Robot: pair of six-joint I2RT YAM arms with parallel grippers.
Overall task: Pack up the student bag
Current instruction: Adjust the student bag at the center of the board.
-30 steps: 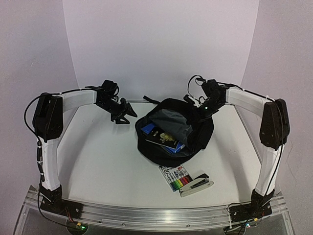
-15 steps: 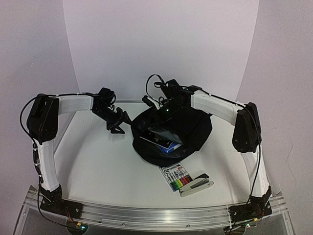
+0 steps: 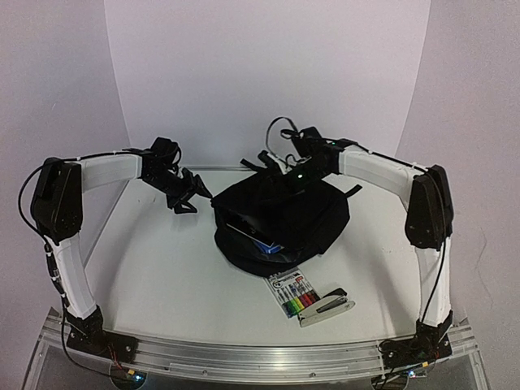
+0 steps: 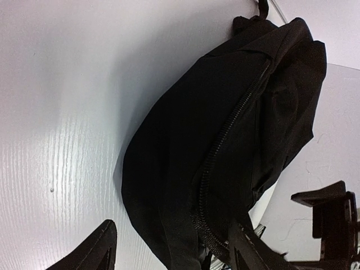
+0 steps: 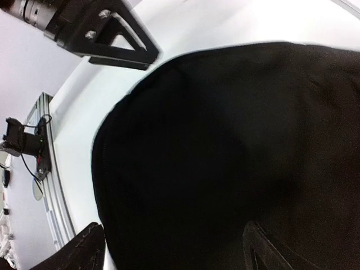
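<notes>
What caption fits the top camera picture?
Left gripper and right gripper hover by the soft black fabric backpack; colourful marker pack and grey stapler lie outside.

You have two matching arms: left arm (image 3: 106, 169) and right arm (image 3: 382, 172), each with white tubular links. Your elbow housings (image 3: 57, 199) are black, boxy, round-cornered. Thin black cables (image 3: 275, 126) loop loose at the right wrist and trail down the left upright. Fingers (image 4: 97, 253) are matte black wedges. One open triangular finger frame carries two silver screws (image 5: 103, 14). Bases (image 3: 88, 329) are black.
</notes>
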